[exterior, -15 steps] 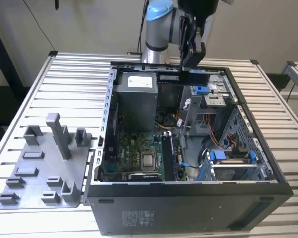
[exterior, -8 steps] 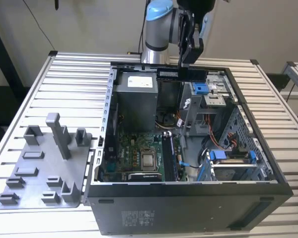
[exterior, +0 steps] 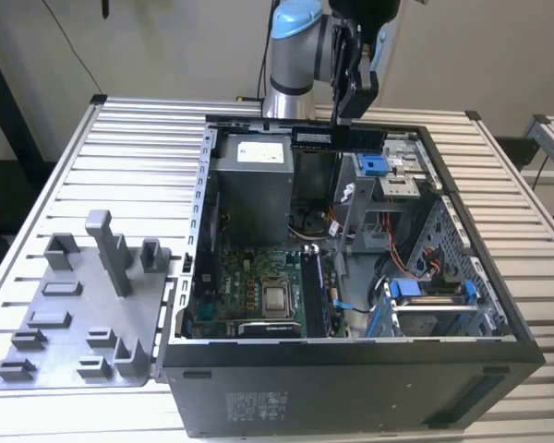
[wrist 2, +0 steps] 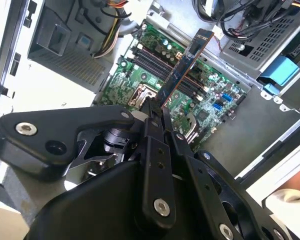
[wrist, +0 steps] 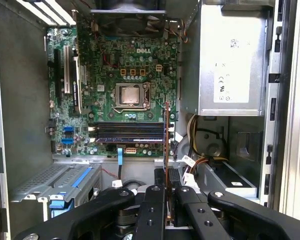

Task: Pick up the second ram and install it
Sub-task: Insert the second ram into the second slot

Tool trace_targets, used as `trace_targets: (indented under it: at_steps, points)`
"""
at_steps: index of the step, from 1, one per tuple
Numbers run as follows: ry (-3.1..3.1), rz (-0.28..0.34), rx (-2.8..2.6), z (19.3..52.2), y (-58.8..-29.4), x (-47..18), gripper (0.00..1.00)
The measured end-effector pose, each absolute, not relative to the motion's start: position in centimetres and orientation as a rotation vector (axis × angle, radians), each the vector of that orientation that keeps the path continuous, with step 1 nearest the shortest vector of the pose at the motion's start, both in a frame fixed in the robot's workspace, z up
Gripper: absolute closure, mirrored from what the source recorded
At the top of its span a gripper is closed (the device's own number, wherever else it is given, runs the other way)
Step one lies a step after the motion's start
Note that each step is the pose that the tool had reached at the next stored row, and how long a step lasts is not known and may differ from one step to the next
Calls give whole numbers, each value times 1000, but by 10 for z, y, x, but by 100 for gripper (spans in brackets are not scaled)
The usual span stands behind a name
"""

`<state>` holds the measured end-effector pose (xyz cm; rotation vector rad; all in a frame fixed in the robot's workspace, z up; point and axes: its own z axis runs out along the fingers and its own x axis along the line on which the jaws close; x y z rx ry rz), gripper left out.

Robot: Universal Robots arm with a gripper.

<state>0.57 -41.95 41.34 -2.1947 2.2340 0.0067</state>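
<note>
**Ram held above the case**

The gripper (exterior: 347, 113) pinches the ram (exterior: 337, 138) between its jaws, high over the far side of the open case (exterior: 351, 392). The slots (wrist: 125, 132) lie below; the ram's long axis seems to run across them.

A table (exterior: 92, 175) of pale ribbed metal slats carries two things: an open black computer case (exterior: 351, 392) lying on its side and, just beside it toward the exterior view's left, a grey plastic tray (exterior: 83, 309) of upright posts and blocks.
</note>
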Motion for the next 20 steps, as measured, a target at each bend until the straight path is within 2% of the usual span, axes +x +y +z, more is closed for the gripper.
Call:
trace_targets:
  at_steps: [20]
  points:
    - [2424,5,-1982,413,-419,6,86]
